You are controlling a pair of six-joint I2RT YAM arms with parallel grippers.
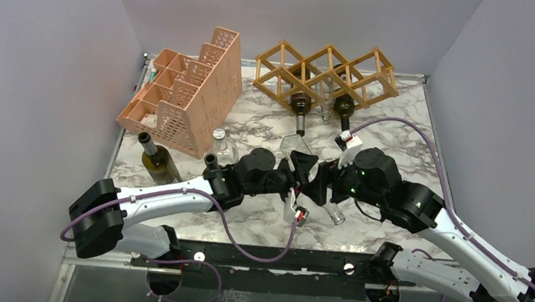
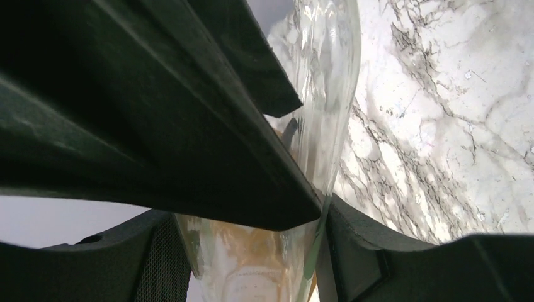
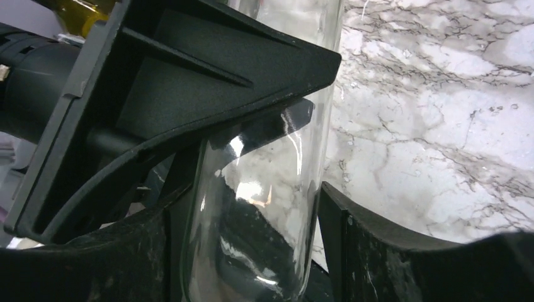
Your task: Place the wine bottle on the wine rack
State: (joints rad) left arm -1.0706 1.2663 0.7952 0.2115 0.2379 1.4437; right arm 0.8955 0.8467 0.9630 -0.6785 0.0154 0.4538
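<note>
A clear glass wine bottle (image 1: 293, 144) hangs slantwise above the middle of the marble table, between both grippers. My left gripper (image 1: 299, 170) is shut on it; in the left wrist view the glass (image 2: 327, 94) fills the space between my fingers (image 2: 252, 251). My right gripper (image 1: 322, 185) faces it from the right. Its jaws (image 3: 245, 245) stand close around the bottle's body (image 3: 277, 163), with a thin strip of marble showing beside the right finger. The wooden wine rack (image 1: 326, 72) stands at the back and holds dark bottles (image 1: 299, 104) with necks toward me.
A pink perforated organizer (image 1: 185, 96) stands at the back left. A green bottle (image 1: 156, 157) and a small clear bottle (image 1: 223, 146) stand upright behind the left arm. Grey walls close in the table on three sides.
</note>
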